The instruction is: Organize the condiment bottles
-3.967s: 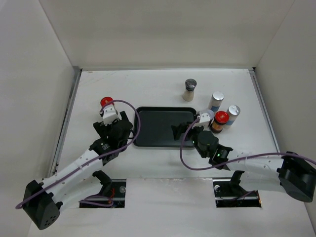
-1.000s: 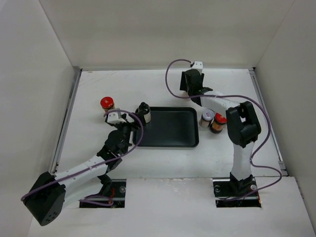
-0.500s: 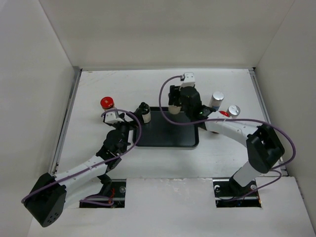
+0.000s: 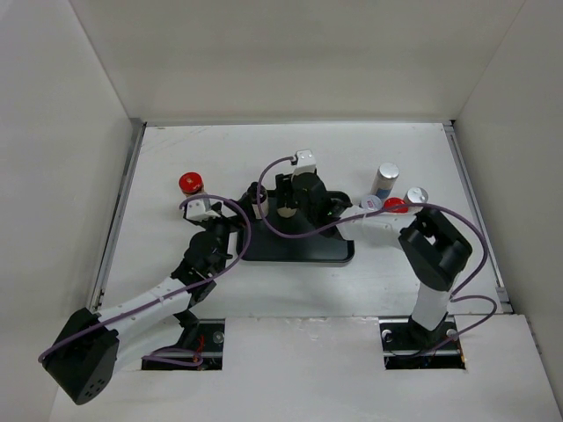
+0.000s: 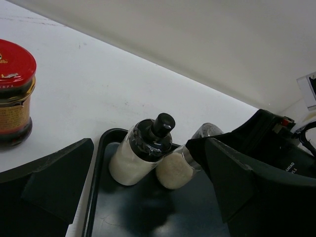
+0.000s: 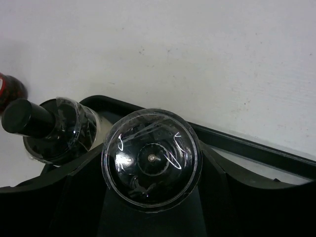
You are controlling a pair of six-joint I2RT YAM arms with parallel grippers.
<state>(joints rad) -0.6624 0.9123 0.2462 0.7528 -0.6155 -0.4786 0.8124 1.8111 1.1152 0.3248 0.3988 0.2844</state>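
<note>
Reaching across from the right, my right pincer (image 4: 285,204) is pinching a cream-bodied jar (image 6: 150,158) by its sides. In my right wrist view its dark cap, under clear film, fills the gap between the two black fingers (image 6: 64,207). The jar hangs upright over the far-left part of the black tray (image 4: 308,251), with its base straight below its cap. Whether that base touches the tray floor I cannot tell. Just beside it, in the tray's far-left corner, stands the other cream jar (image 5: 131,163) with a black knobbed cap. The two bodies are touching or very nearly so — I cannot tell which.

My left pincer (image 5: 149,141) is spread wide and holds nothing. It sits high at the tray's left edge, with both cream jars framed between its fingers.

On the white table (image 4: 220,149), left of the tray and apart from it, a red-capped jar (image 4: 189,183) stands upright. Off the tray's right end, a second red-capped jar (image 4: 394,206) shows right against my right arm and is partly hidden by it. Both silver-topped jars are upright on the table outside the tray — one (image 4: 385,176) farther back, the other (image 4: 415,195) just right of that red cap.
</note>
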